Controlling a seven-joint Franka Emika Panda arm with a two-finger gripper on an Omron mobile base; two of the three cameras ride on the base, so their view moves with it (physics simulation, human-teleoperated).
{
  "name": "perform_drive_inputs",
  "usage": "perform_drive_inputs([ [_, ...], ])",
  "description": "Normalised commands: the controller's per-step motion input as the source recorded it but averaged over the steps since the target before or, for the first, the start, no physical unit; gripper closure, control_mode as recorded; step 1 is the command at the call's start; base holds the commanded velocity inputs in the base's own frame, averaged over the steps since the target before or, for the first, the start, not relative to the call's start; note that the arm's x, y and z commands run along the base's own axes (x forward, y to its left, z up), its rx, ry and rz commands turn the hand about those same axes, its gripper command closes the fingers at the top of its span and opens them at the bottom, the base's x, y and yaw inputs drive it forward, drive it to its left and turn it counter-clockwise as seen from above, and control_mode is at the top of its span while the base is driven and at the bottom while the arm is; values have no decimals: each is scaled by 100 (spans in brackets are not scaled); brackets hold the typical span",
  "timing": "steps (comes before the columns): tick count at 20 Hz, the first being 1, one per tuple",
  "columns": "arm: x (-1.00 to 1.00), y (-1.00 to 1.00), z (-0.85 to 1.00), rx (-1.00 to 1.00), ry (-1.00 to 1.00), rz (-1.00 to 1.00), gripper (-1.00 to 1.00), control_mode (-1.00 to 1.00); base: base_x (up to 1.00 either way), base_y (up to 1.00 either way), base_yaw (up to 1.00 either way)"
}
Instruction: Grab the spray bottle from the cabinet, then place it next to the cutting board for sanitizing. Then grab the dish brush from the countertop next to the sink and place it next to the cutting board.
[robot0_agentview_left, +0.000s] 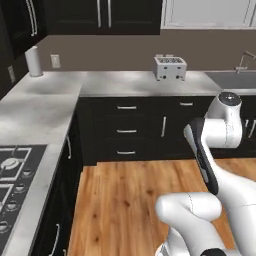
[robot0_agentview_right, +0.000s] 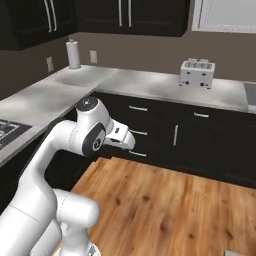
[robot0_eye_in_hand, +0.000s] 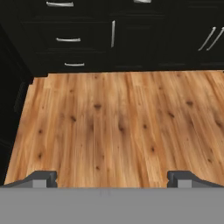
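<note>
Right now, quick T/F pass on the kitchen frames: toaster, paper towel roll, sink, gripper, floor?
1. The toaster stands on the countertop. True.
2. The paper towel roll lies on its side by the sink. False: it stands upright in the far corner of the counter, well away from the sink.
3. The gripper is open and holds nothing. True: its fingertips stand wide apart over the bare wooden floor.
4. A drawer below the counter is pulled out. False: the drawer fronts all sit flush.
5. A stove is set into the side counter. True.
</note>
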Motion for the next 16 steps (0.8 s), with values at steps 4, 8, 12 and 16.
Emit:
perform_drive_inputs([
  [4,0,0,0,0,0,0,-100,100,100,-18,4],
  [8,0,0,0,0,0,0,-100,100,100,-22,4],
  [12,0,0,0,0,0,0,-100,100,100,-53,7],
  [16,0,0,0,0,0,0,-100,100,100,-70,13],
])
